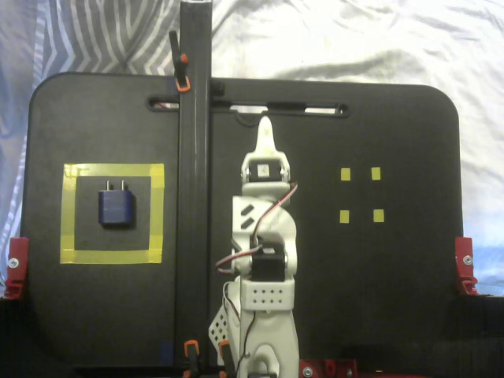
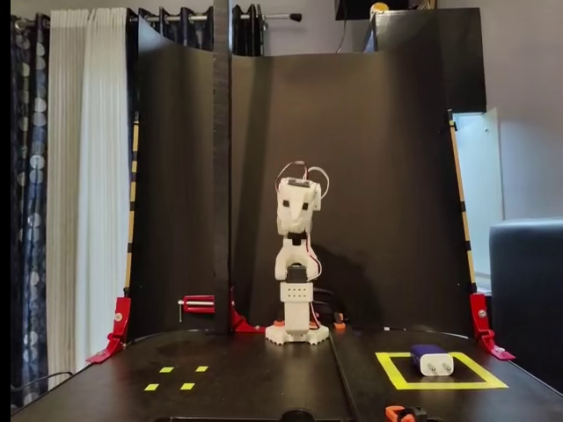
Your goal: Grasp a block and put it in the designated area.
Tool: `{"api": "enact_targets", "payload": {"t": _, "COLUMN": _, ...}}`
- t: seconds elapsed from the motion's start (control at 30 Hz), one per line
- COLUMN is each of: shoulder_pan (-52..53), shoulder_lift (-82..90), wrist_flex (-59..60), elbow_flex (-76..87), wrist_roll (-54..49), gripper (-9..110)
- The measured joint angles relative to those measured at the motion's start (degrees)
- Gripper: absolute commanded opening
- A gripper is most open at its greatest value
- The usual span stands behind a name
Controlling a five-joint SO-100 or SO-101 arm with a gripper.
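Gripper (image 1: 265,126) up over mid-board, well right of designated area (image 1: 113,170) in top fixed view; fingers together to a point, nothing held. Arm folded upright above base. Block (image 1: 116,207) flat inside designated area (image 2: 396,379), w/ prongs toward far tape edge, not touching tape; block (image 2: 430,359) well apart from gripper.

The block (image 1: 116,208) lies inside the designated area (image 1: 69,213) at the left of the frame, prongs toward the top. At centre, the white arm (image 1: 266,260) points its hand (image 1: 265,128) forward, clear of the table (image 1: 394,268).
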Motion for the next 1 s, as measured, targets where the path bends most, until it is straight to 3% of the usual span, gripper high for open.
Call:
{"api": "enact_targets", "payload": {"t": 0.23, "shoulder_pan": -0.79, "shoulder_lift": 10.72, "wrist_flex": -7.56, "elbow_flex": 16.61, "wrist_roll": 0.26, "gripper": 0}}
{"api": "enact_targets", "payload": {"t": 0.53, "shoulder_pan": -2.46, "shoulder_lift": 24.61, "wrist_flex": -8.17, "elbow_flex": 32.08, "wrist_roll": -0.09, "gripper": 0}}
{"api": "enact_targets", "payload": {"t": 0.83, "shoulder_pan": -3.78, "shoulder_lift": 29.27, "wrist_flex": -9.32, "elbow_flex": 40.08, "wrist_roll": -1.76, "gripper": 0}}
{"api": "enact_targets", "payload": {"t": 1.0, "shoulder_pan": -4.83, "shoulder_lift": 29.27, "wrist_flex": -4.31, "elbow_flex": 40.17, "wrist_roll": -1.76, "gripper": 0}}
